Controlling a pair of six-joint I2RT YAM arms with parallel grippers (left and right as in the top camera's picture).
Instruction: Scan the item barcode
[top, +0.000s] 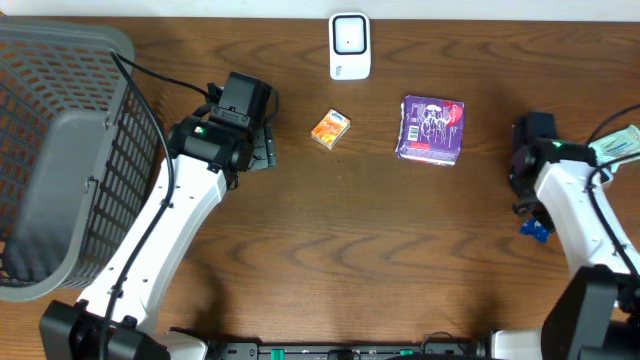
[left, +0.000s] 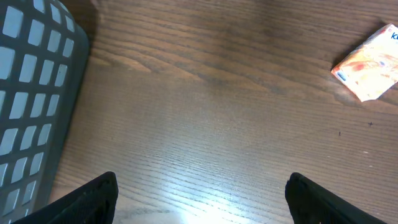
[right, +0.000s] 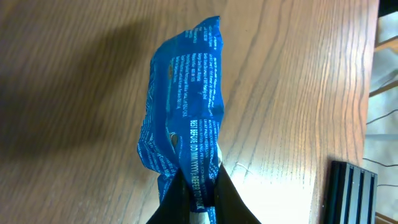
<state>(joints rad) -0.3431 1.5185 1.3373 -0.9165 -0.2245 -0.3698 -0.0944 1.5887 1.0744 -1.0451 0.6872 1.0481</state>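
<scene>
- The right tool (right: 198, 198) was clenched on the lower end of a blue packet (right: 183, 106). The pick-up looked done, but the scan did not.
- The blue packet was held at the right side of the tabletop (top: 350, 270), well apart from the white scanner (top: 349, 45) standing in the middle of the far edge. I could not tell whether the packet was clear of the wood.
- In my judgement, what was left was to carry the packet to the scanner and turn its barcode toward the scanner's face.
- The left tool (left: 200, 202) was released, with its fingers spread wide over bare wood and grasping nothing. It sat between the grey basket (top: 100, 170) and a small orange packet (top: 330, 129).
- The blue packet was a crinkled, glossy film wrapper printed with lines of fine pale text. It was pinched narrow where the tool held it and widened beyond that.
- No barcode showed on the side facing the wrist camera, so it may have been on the hidden side.
- A purple packet (top: 432, 130) lay flat near the scanner, toward the right arm, with the orange packet to its left. Neither was touched.
</scene>
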